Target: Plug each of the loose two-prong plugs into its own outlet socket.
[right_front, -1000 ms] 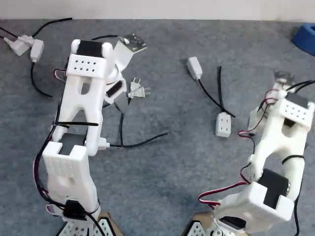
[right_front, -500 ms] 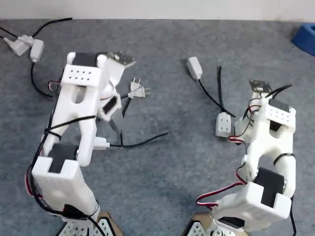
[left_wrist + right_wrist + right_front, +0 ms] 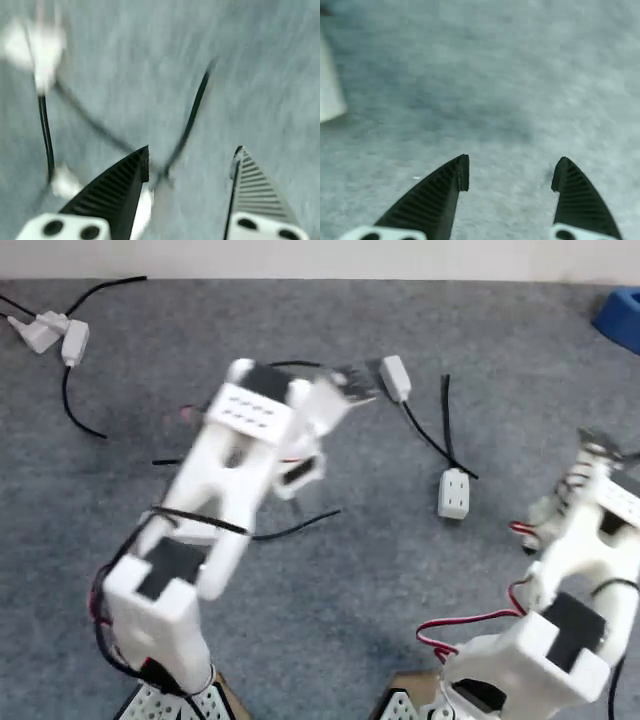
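- A white socket (image 3: 453, 493) is seen lying flat on the grey carpet (image 3: 330, 580).
- A blurred white plug (image 3: 37, 45) is seen ahead of the left gripper (image 3: 191, 150), which is spread wide and empty, its arm stretched out left of the socket.
- The right gripper (image 3: 514, 159) is held open, empty, to the right of the socket.

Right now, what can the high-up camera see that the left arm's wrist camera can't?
The high view adds the whole left arm and right arm, the outlet socket, two white pieces side by side at the far corner, and a blue thing. The left wrist view adds the left gripper close up, open, with ribbed black fingers. Both share the grey table and black cables.
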Controlling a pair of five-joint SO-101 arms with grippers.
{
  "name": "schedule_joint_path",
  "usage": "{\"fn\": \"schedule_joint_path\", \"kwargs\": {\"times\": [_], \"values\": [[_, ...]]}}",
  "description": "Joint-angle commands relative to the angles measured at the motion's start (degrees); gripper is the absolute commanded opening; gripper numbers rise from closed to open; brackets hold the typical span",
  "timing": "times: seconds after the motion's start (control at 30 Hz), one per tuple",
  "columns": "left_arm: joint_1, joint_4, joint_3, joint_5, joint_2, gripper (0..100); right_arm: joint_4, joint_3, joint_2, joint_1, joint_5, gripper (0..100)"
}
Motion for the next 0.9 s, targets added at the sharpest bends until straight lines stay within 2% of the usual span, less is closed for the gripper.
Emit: {"fn": "schedule_joint_path", "kwargs": {"times": [0.0,0.1,0.23,0.33,0.43,0.53,0.63,0.7,0.87], "values": [[8.3,-9.1,-11.9,1.6,8.3,27,-1.1,-1.5,-1.5,6.5,-1.8,26.7],[13.4,-14.1,-19.9,1.8,16.4,27,-1.9,-1.3,-3.9,10.9,-1.8,26.7],[18.7,-14.6,-34.1,4.1,25.3,27,-1.8,-1.4,-9.6,16.1,-1.7,26.7],[17.5,-10.7,-43.2,4.5,29.2,27,-1.4,-1.2,-13.2,12.3,-1.7,26.7],[9.1,-2.0,-52.5,7.2,29.7,27,-1.4,-1.6,-13.8,2.2,-2.0,26.7],[-4.0,6.7,-58.7,12.2,29.5,27,-1.6,-1.7,-13.8,-9.4,-3.8,26.7],[-18.3,7.2,-54.5,16.9,28.5,27,-2.9,-1.9,-13.8,-17.4,-7.1,26.7],[-25.2,7.0,-48.1,15.6,26.8,27,-5.1,-3.6,-13.3,-21.0,-8.9,26.7],[-34.8,6.9,-36.0,9.8,20.6,27,-3.6,-10.2,-3.6,-26.8,-10.0,26.7]]}}
